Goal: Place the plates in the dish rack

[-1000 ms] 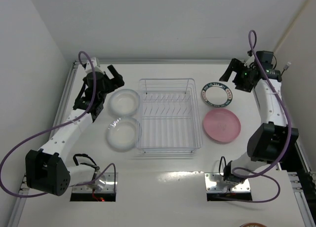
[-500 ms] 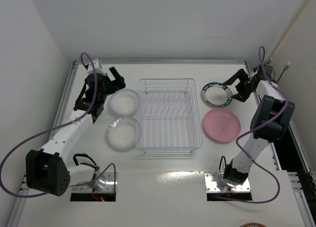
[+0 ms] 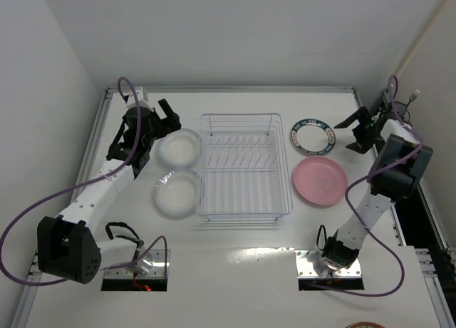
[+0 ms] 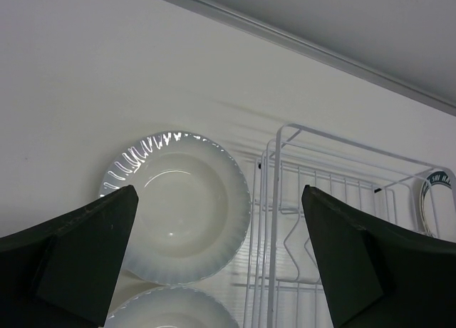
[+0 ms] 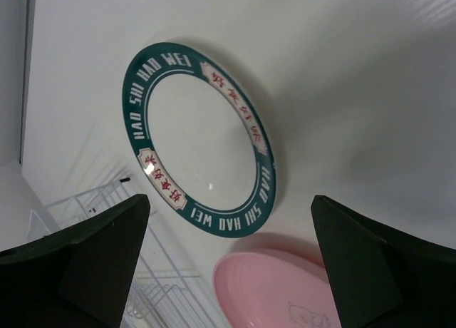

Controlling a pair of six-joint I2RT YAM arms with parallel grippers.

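The wire dish rack (image 3: 244, 165) stands mid-table with no plates in it. Two translucent whitish plates lie left of it, one farther back (image 3: 178, 147) and one nearer (image 3: 177, 193). The green-rimmed plate (image 3: 312, 134) and the pink plate (image 3: 320, 180) lie right of it. My left gripper (image 3: 168, 114) is open and empty, above and behind the far whitish plate (image 4: 178, 205). My right gripper (image 3: 354, 130) is open and empty, just right of the green-rimmed plate (image 5: 198, 145); the pink plate (image 5: 285, 289) shows below it.
A metal rail (image 3: 228, 90) runs along the table's back edge, with white walls on the left and behind. The arm bases (image 3: 135, 265) sit at the near edge. The rack's corner shows in the left wrist view (image 4: 285, 200).
My right arm has swung to the right and come down, its gripper now beside the green-rimmed plate. My left gripper has shifted slightly. The plates and the rack have not moved.
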